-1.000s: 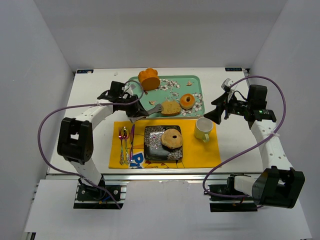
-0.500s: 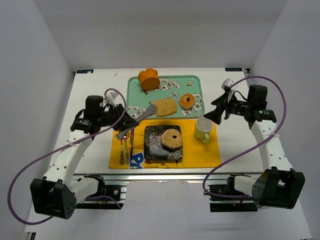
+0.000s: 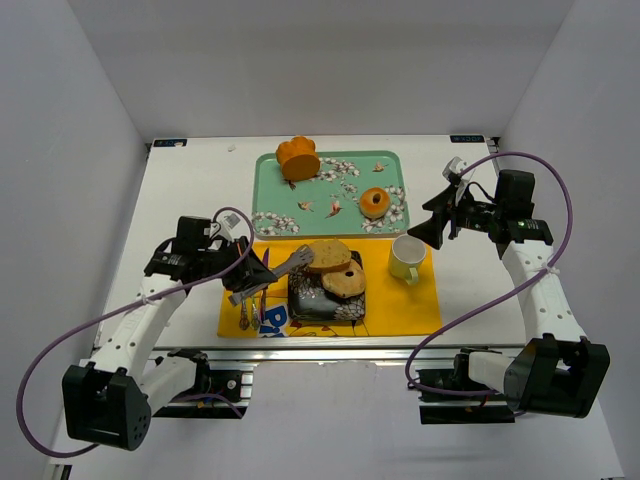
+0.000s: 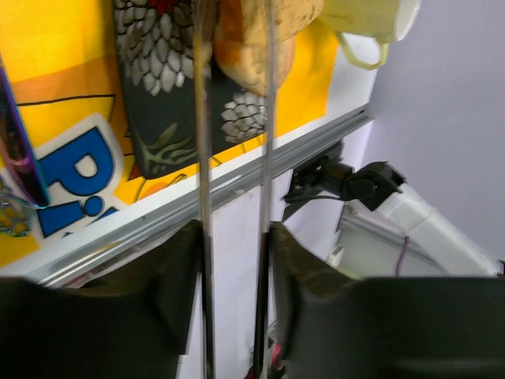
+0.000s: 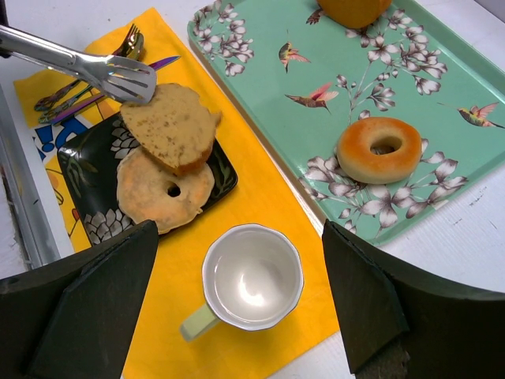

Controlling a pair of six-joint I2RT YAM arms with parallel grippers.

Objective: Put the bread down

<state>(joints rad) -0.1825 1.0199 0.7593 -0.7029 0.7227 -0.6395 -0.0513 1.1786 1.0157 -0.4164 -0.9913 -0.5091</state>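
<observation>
**Top external:** left gripper (image 3: 248, 270) clamped on metal tongs (image 3: 280, 270) pinching brown-crusted wedge slice (image 3: 328, 254) over pale round bagel (image 3: 346, 281) on black patterned plate (image 3: 305, 303), near edge. Orange-brown ring donut (image 3: 375, 202) on teal tray (image 3: 268, 205), far edge.

**Left wrist:** 2 tong arms squeezed between fingers (image 4: 158, 300).

**Right wrist:** right gripper (image 5: 239, 227) wide, empty. Slice-bagel contact unclear.

**Judged step:** placing piece 2 of 3. Next likely: lower, ease tongs, fetch donut.

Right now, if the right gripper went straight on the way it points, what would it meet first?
Most likely not the pale yellow mug with a white inside: the open right gripper points mostly sideways, over it, and the mug lies low in its wrist view. What it would meet first is unclear.
</observation>
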